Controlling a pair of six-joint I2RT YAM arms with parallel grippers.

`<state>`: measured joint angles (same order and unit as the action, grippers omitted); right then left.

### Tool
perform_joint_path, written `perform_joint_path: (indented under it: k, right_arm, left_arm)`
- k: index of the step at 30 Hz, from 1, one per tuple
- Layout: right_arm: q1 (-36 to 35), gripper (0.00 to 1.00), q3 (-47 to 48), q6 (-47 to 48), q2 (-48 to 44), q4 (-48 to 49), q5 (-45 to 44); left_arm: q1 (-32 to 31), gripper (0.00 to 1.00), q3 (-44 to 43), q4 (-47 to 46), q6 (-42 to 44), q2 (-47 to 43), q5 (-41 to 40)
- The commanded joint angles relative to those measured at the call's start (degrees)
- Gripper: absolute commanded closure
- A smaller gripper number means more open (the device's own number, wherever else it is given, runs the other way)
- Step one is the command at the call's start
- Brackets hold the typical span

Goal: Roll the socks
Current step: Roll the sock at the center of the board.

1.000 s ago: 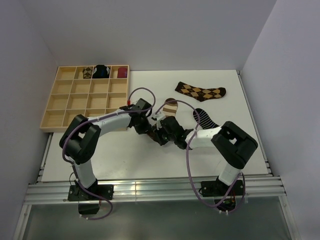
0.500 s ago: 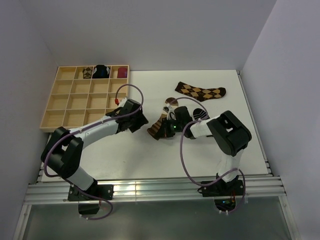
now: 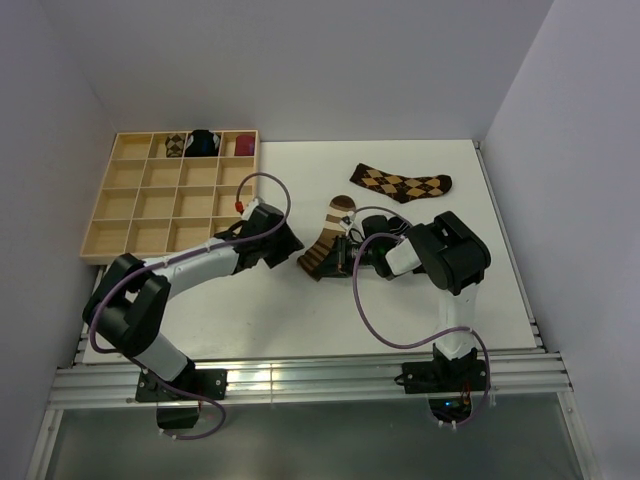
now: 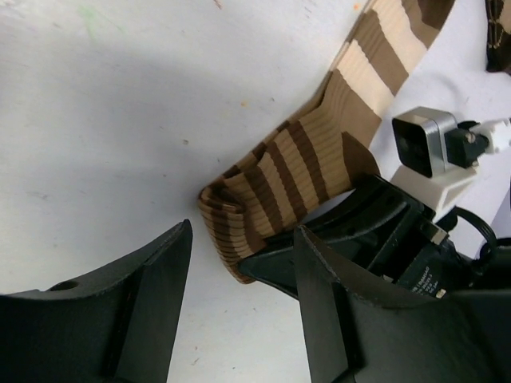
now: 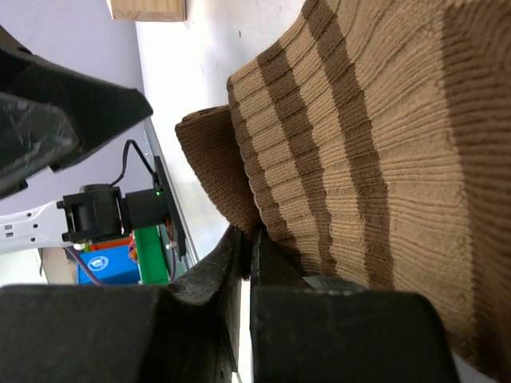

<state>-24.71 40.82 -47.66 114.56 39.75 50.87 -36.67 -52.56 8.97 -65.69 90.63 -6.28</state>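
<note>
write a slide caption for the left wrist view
Open left pincer beside the long brown-and-cream striped fabric sock, pinched by the shut right pincer

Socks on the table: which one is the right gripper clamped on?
The long brown-and-cream striped sock; the right gripper pinches its folded near end. The argyle sock lies flat farther back, untouched.

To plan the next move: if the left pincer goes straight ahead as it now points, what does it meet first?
Probably the folded end of the striped sock, lying just ahead of the open left pincer. The right pincer, shut on that sock, sits close beside it.
</note>
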Motion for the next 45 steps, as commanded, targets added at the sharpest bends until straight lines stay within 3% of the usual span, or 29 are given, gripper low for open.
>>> perform_joint_path:
  k: [1, 32, 45]
  right_arm:
    - [0.3, 1.00, 1.7, 2.0, 0.7, -5.1, -0.7]
    - [0.3, 1.00, 4.2, 4.2, 1.9, -10.6, -1.8]
    - [0.2, 0.96, 5.3, 7.6, 0.1, -15.1, -3.1]
  left_arm:
    - [-0.7, 0.41, 0.8, -3.6, -0.4, 1.0, 1.4]
    - [-1.8, 0.51, 0.5, -1.7, -1.4, 8.0, -0.7]
    - [-2.0, 0.63, -0.2, 0.9, -1.8, 11.3, -0.7]
